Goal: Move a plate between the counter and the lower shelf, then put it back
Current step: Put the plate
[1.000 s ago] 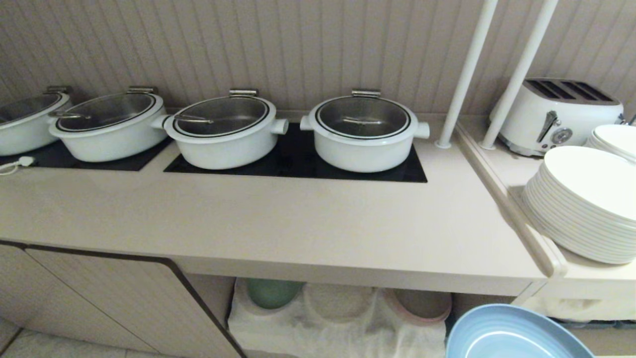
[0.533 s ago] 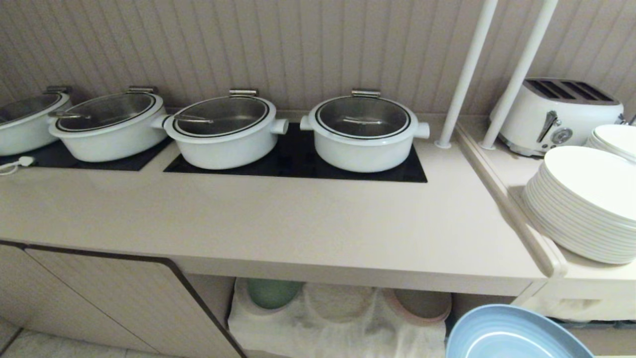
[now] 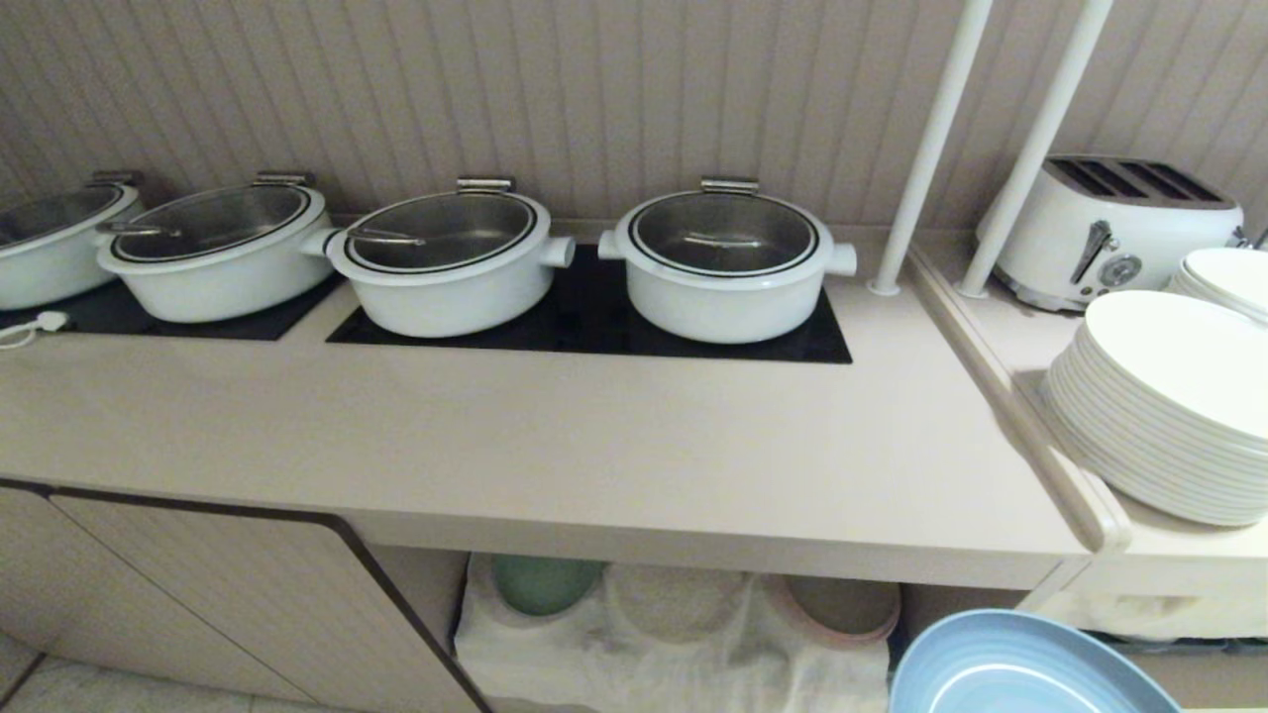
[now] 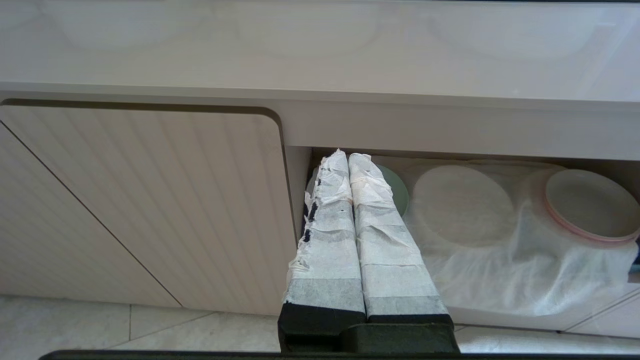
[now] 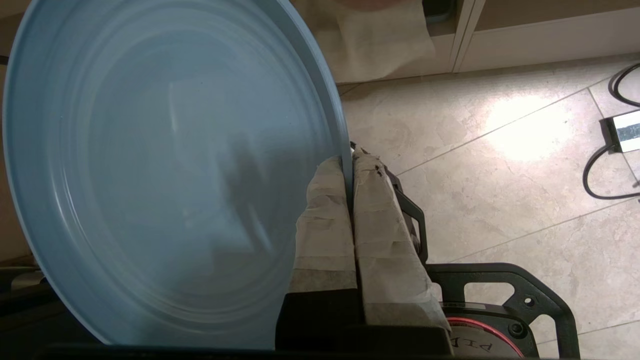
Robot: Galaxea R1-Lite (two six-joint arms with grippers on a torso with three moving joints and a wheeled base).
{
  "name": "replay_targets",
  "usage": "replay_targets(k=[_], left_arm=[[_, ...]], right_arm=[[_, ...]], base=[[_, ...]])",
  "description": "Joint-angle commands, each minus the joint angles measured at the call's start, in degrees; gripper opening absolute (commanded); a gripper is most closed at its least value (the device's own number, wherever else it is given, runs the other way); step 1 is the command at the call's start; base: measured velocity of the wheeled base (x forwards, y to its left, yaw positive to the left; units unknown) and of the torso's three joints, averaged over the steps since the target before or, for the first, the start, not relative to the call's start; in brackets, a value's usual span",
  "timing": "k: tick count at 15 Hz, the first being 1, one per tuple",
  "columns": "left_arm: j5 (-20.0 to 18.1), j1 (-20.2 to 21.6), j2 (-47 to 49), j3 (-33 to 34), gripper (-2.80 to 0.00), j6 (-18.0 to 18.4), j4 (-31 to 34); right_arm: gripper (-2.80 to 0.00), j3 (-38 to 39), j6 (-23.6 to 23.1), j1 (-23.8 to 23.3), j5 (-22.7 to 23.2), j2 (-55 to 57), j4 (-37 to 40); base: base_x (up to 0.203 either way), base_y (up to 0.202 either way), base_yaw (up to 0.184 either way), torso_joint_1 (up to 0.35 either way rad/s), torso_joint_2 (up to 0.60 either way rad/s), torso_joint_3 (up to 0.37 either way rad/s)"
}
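Almost nothing changes over the last second: the head view keeps the same framing, and the light blue plate (image 3: pixel 1025 668) stays at about 5 o'clock of that view, low and in front of the cabinet, with only a very slight drop in the picture. This looks like a pause and not a step of the carry.

The right gripper (image 5: pixel 350 165) pinches the rim of the plate between its paper-wrapped fingers (image 5: pixel 320 220), pressed tight on the edge. The plate hangs in the air above the tiled floor (image 5: pixel 500 165), touching neither the counter (image 3: pixel 594 446) nor the lower shelf (image 3: pixel 674 634).

The left gripper (image 4: pixel 347 162) is parked in front of the shelf opening with its fingers pressed together and holding nothing.

On the shelf's white cloth (image 4: pixel 500 270) lie a green plate (image 3: pixel 543 582) at 9 o'clock of the recess, a pale plate (image 4: pixel 462 202) in the middle and a pink-rimmed plate (image 4: pixel 592 205) at 3 o'clock. No free place shows there, so I judge that the plate goes up to the bare counter next.
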Motion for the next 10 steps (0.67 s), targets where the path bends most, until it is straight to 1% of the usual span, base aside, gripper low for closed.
replay_targets(k=[1,10], left_arm=[[0.0,0.0,0.0,0.0,-2.8,0.0,0.0],[0.0,0.0,0.0,0.0,-2.8,0.1,0.0]], right_arm=[[-2.8,0.0,0.2,0.0,0.0,0.0,0.1],[-2.8,0.3,0.2,0.1,0.0,0.0,0.0]], base=[[0.0,0.0,0.0,0.0,0.0,0.0],[0.0,0.0,0.0,0.0,0.0,0.0]])
